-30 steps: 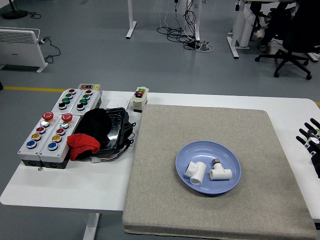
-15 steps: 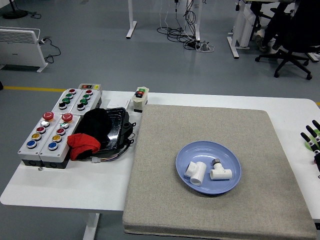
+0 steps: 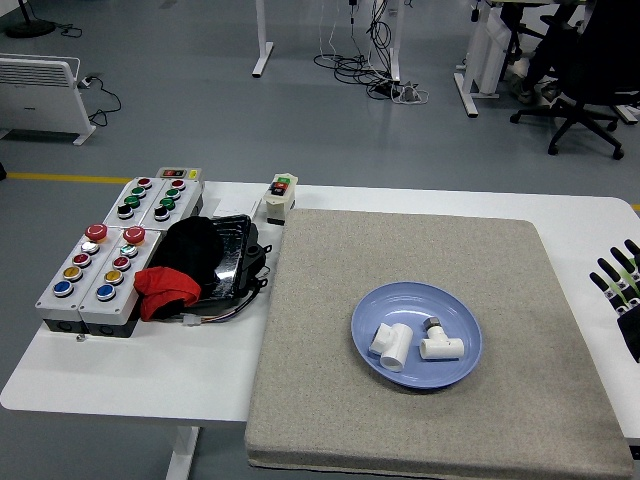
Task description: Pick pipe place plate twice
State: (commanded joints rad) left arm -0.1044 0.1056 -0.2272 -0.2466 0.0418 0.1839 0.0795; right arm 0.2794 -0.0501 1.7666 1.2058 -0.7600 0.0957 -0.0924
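Note:
A blue plate point(image 3: 455, 310) sits on the grey mat point(image 3: 430, 250), right of centre. Two white pipe fittings lie in it: a T-shaped piece point(image 3: 391, 346) on the left and a T-shaped piece point(image 3: 439, 346) with a dark end on the right. My right hand point(image 3: 621, 283) shows at the right edge of the picture, well right of the plate, black fingers spread and holding nothing. My left arm is out of view.
Grey button boxes point(image 3: 95, 275) with coloured buttons stand at the table's left. A black tray with a black and red cloth point(image 3: 190, 265) lies beside them. A small switch box point(image 3: 279, 197) stands at the mat's far left corner.
My right hand shifted slightly at the right edge, first drawing back, then coming a little in again. The plate and fittings have not moved.

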